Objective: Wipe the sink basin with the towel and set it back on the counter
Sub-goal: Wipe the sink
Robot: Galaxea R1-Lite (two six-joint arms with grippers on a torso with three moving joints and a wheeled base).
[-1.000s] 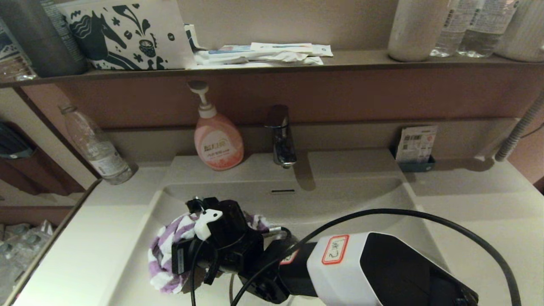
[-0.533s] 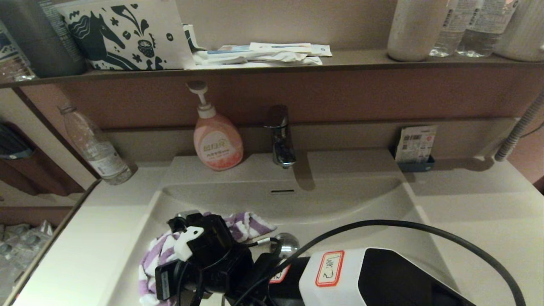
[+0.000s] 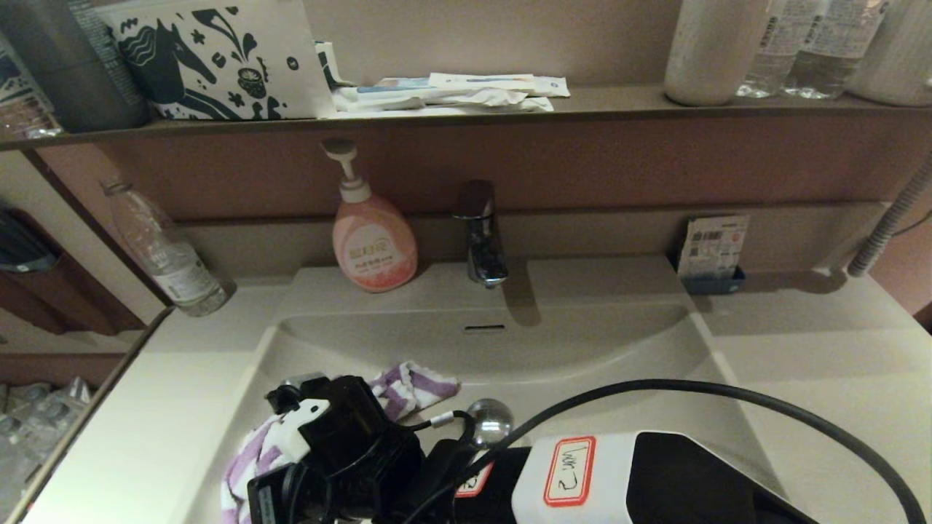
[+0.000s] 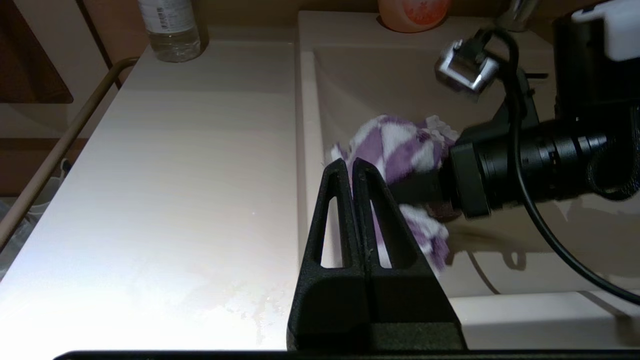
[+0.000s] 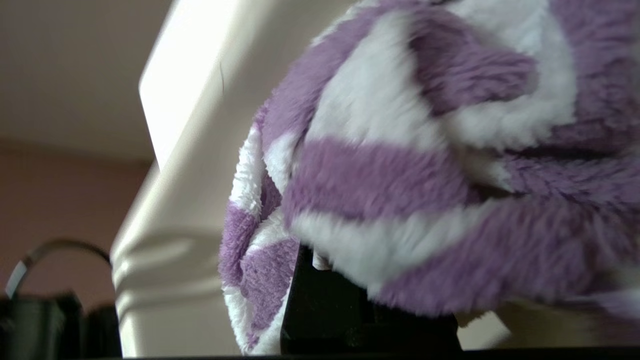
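The purple-and-white striped towel [image 3: 413,383] lies bunched in the near left part of the cream sink basin [image 3: 582,356]. Under my right wrist it shows again as towel [image 4: 395,145] and towel [image 5: 400,175]. My right gripper [image 4: 422,187] is shut on the towel, its fingers buried in the cloth, close to the basin's left wall. The chrome drain plug [image 3: 489,421] is uncovered just right of the towel, and the overflow slot [image 3: 484,328] sits in the back wall. My left gripper [image 4: 351,167] is shut and empty, at the near edge of the left counter [image 4: 175,175] beside the basin.
A pink soap pump bottle [image 3: 373,240] and the chrome faucet [image 3: 480,233] stand behind the basin. A water bottle [image 3: 164,251] stands at the counter's back left and a card holder [image 3: 712,251] at the back right. My right arm's black cable [image 3: 728,389] arcs over the basin.
My right gripper has dragged the towel towards the near left of the basin. The drain plug has come into view. The left arm has not moved.
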